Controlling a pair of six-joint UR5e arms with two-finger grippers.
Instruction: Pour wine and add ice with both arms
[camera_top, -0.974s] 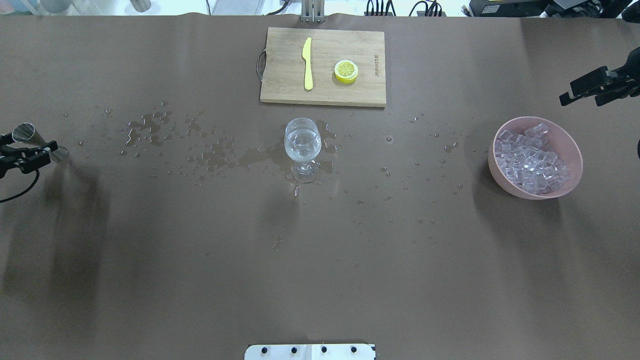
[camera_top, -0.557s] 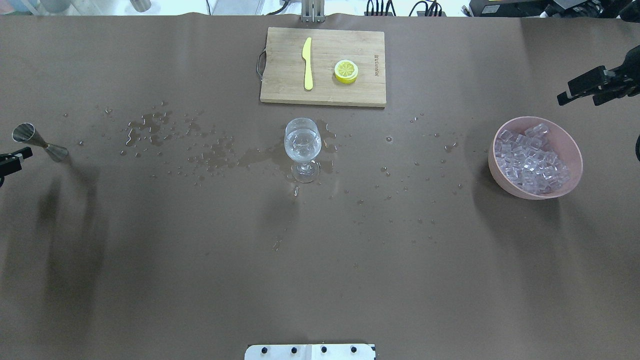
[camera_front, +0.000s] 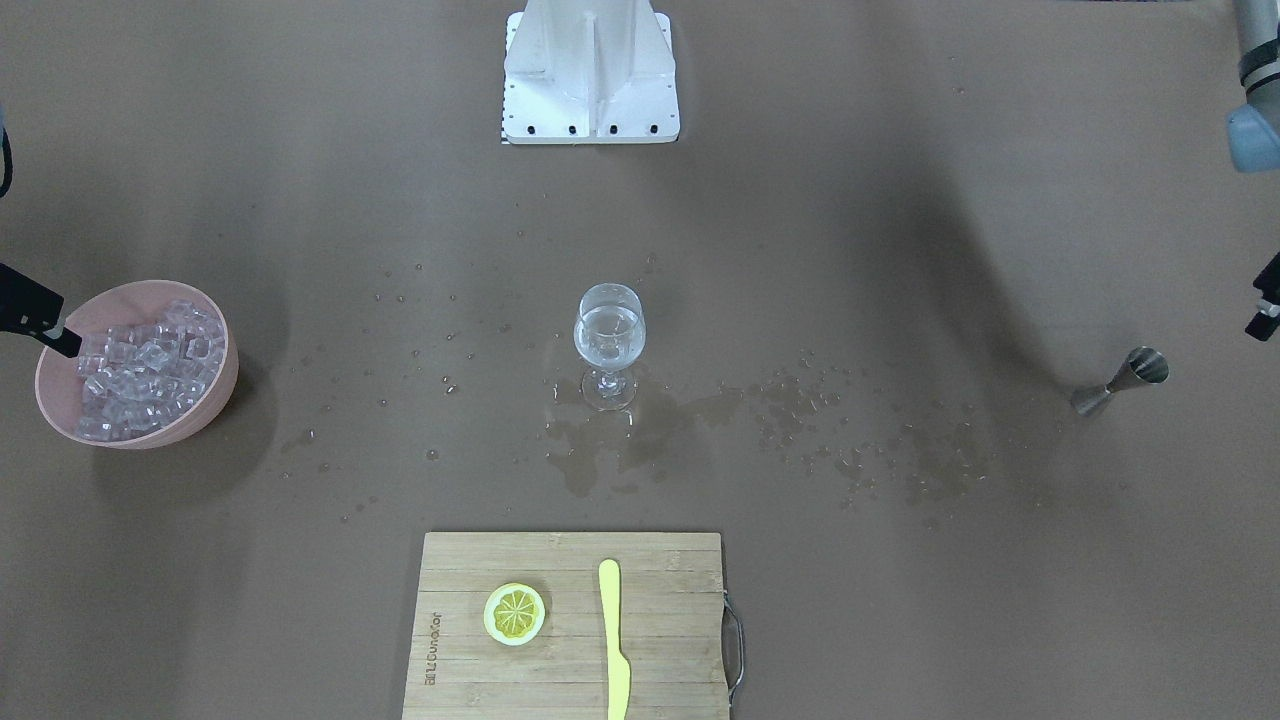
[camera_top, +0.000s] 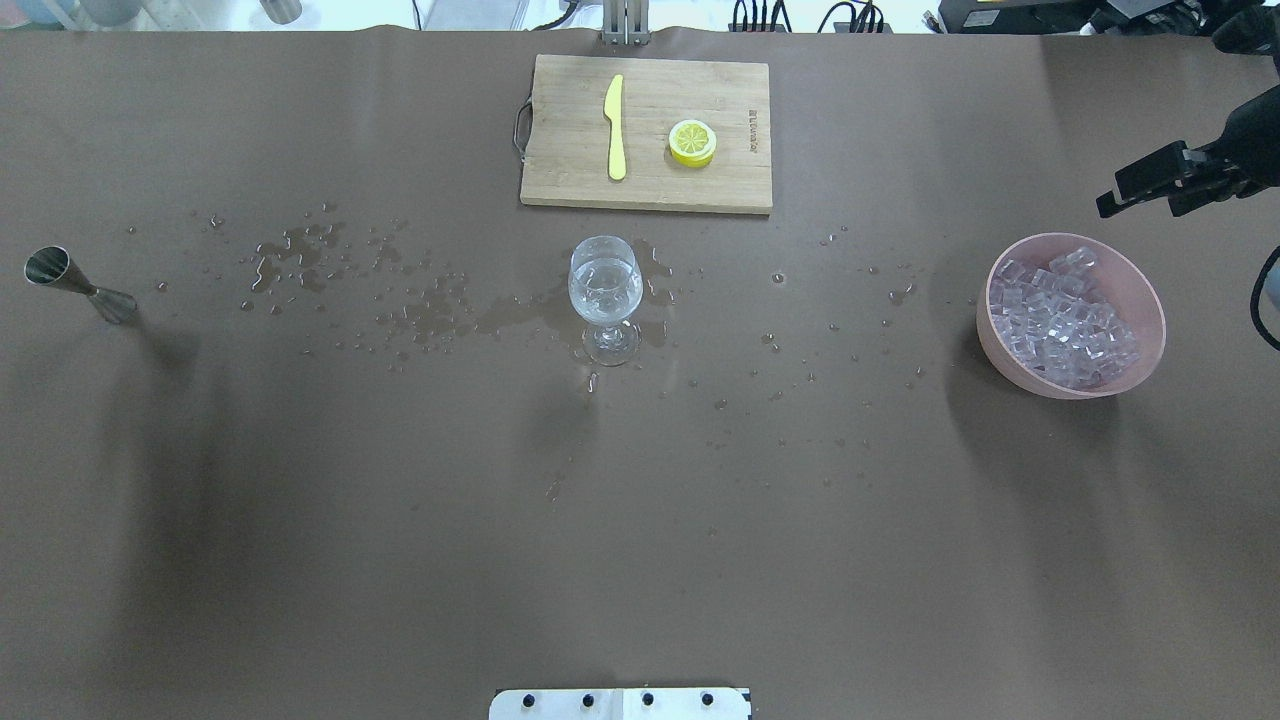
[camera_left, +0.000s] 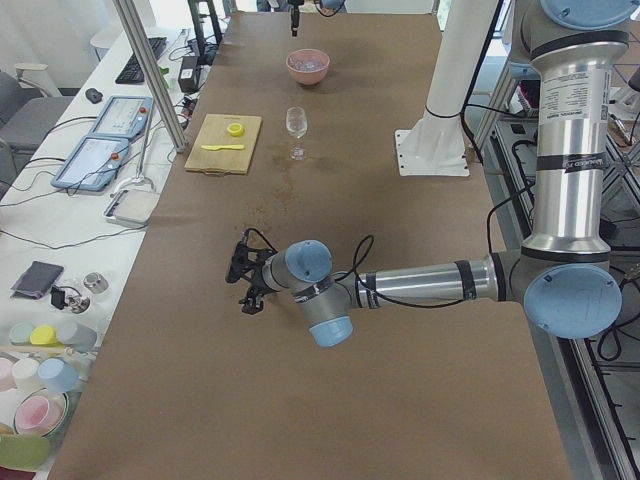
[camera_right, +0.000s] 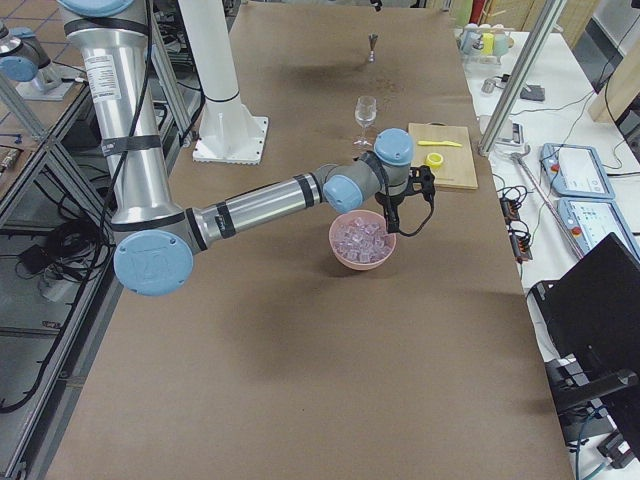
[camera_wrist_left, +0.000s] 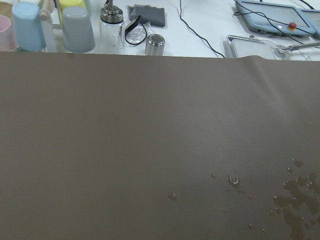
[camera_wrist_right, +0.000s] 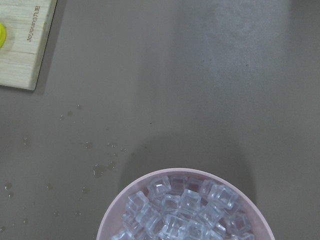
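The wine glass stands upright mid-table with a little clear wine in its bowl; it also shows in the front view. The ice fills a pink bowl at the right. My right gripper hovers beyond the bowl's far right rim, open and empty. Its wrist view looks down on the ice. A steel jigger stands free at the far left. My left gripper is drawn back from it, open and empty, and out of the overhead view.
A wooden cutting board at the far edge carries a yellow knife and a lemon slice. Spilled drops lie left of the glass and around it. The white stand's foot sits at the robot's edge.
My left gripper let go of the jigger and drew back left, out of the overhead view. The jigger stays standing. My right gripper shifted a little left, toward the bowl.
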